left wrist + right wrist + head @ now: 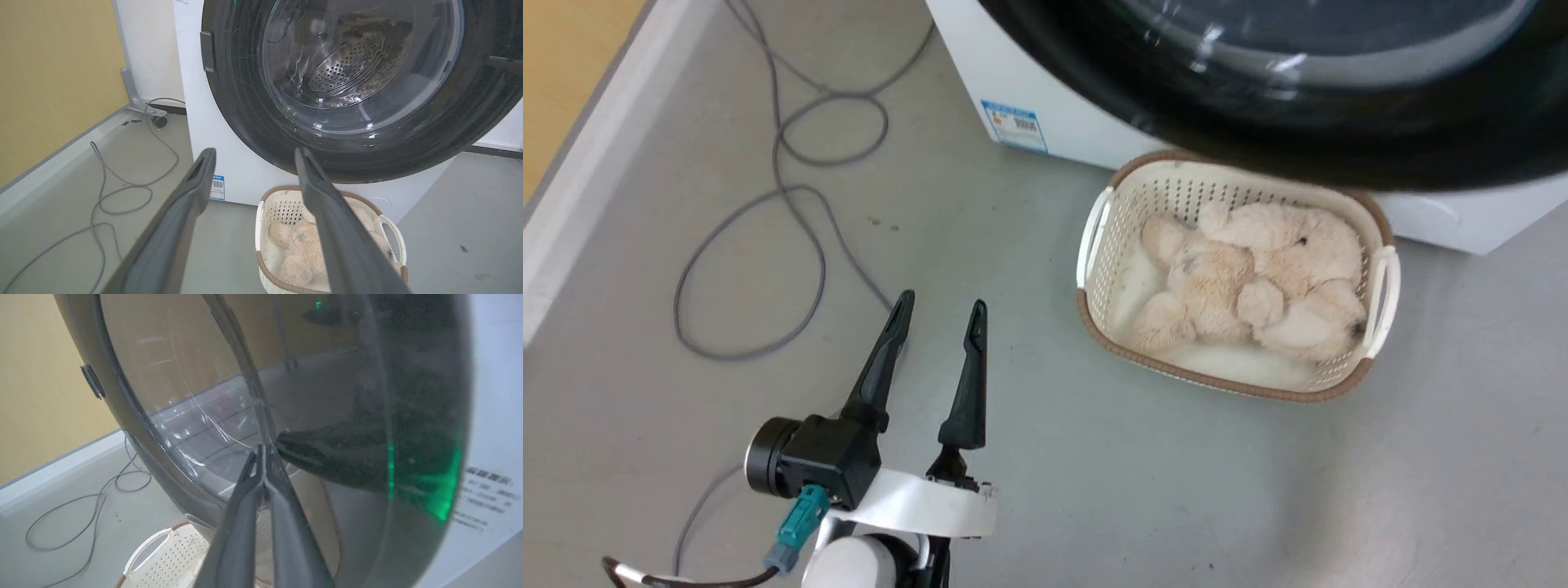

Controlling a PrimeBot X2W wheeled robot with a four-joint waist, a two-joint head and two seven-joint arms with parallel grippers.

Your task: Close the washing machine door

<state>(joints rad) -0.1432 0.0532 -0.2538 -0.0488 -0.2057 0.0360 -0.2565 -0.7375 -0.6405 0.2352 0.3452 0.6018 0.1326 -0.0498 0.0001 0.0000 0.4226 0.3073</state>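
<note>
Looking down from my head, I see my left end effector (pixel 942 300) low over the grey floor (pixel 1094 490), its two fingers spread apart and gripping nothing. The washing machine door (pixel 1258 122) cuts across the top of that view as a broad black rim, overhanging a white basket (pixel 1094 245) with a cream plush toy (pixel 1258 278) inside. The washing machine (pixel 1029 73) shows as a white corner with a blue sticker (pixel 1014 125), and a grey cable (pixel 792 122) loops on the floor to the left.

My left wrist view adds what the head view cuts off. It faces the door (pixel 245 122) nearly square on, and the perforated steel drum (pixel 347 65) shows through its clear bowl, with the released left end effector (pixel 254 152) in front.

My right wrist view brings in my right end effector (pixel 261 447), fingers clenched together with nothing between them and tips up at the door's (pixel 416 396) glass. From this side the door stands angled off the white machine front (pixel 490 416), not yet shut. I cannot tell whether the tips touch it.
</note>
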